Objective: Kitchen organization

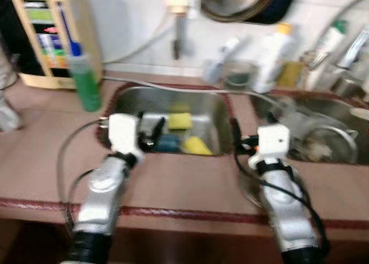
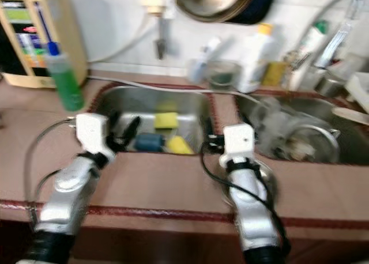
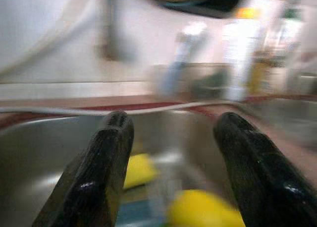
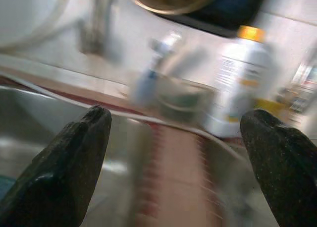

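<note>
A steel sink's left basin (image 1: pixel 214 111) holds two yellow sponges (image 1: pixel 179 121) (image 1: pixel 197 146) and a blue object (image 1: pixel 167 142). My left gripper (image 1: pixel 147 132) hovers over the basin's front left rim, open and empty. In the left wrist view its fingers (image 3: pixel 106 157) frame the sponges (image 3: pixel 141 168) below. My right gripper (image 1: pixel 241 142) is over the counter strip between the two basins, open wide with nothing in it. Past its fingers (image 4: pixel 79 147) in the right wrist view stands a white bottle with a yellow cap (image 4: pixel 242 83). All views are blurred.
A green bottle (image 1: pixel 86 82) stands left of the sink, a cream box (image 1: pixel 49 36) behind it. The right basin (image 1: pixel 334 111) holds a metal pot (image 1: pixel 323 140). Bottles (image 1: pixel 274 56) and a jar (image 1: pixel 239 74) line the back wall; a pan (image 1: pixel 242 2) hangs above. A faucet (image 2: pixel 340 16) is far right.
</note>
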`<state>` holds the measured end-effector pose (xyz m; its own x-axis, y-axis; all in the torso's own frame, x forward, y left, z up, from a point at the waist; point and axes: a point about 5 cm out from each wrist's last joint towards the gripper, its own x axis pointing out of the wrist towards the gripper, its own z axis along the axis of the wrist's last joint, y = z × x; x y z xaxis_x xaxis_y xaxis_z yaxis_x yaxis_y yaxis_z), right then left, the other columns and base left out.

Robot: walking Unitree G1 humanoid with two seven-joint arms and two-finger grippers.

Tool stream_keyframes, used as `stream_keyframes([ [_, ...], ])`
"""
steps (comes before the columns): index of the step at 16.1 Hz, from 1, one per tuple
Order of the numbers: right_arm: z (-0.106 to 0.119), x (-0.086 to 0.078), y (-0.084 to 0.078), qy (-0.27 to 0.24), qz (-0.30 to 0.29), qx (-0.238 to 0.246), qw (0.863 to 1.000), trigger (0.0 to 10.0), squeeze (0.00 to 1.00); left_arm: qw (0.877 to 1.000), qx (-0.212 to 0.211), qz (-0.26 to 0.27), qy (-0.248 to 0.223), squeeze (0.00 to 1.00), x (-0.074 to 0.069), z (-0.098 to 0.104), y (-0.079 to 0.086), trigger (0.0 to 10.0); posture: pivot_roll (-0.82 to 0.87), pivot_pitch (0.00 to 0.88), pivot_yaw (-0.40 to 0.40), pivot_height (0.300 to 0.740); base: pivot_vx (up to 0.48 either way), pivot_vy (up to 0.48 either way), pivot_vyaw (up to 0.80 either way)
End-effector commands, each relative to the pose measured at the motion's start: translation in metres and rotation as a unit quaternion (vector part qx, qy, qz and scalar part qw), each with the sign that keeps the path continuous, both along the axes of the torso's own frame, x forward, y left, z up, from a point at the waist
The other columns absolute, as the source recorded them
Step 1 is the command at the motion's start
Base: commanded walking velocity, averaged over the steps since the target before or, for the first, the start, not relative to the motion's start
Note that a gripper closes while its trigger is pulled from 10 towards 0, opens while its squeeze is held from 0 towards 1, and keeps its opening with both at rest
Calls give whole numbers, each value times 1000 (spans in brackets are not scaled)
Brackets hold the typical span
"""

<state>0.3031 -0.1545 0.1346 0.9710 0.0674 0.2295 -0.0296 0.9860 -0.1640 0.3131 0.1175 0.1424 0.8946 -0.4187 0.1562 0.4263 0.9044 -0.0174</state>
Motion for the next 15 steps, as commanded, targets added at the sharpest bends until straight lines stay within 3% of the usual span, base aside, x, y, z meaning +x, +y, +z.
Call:
stream_keyframes([
  [1, 5, 2, 3, -12, 3, 3, 1000, 10000, 0, 1000, 6, 2, -11, 0, 2, 7, 4, 10000, -113, 0, -37, 740, 0, -480, 0],
  [8, 11, 5, 7, -29, 16, 9, 999, 10000, 0, 1000, 6, -2, -22, 0, 4, 13, 2, 10000, -107, 0, -36, 740, 0, -458, 0],
  [11, 11, 4, 7, -29, 22, 10, 999, 10000, 0, 1000, 9, -14, -25, 0, 2, 14, 0, 10000, -106, 0, -38, 740, 0, 0, 0],
  [15, 1, 0, 8, 8, 56, 34, 998, 10000, 0, 996, 68, -50, -43, 0, -8, 11, -4, 10000, -106, 0, -37, 740, 0, 0, 0],
])
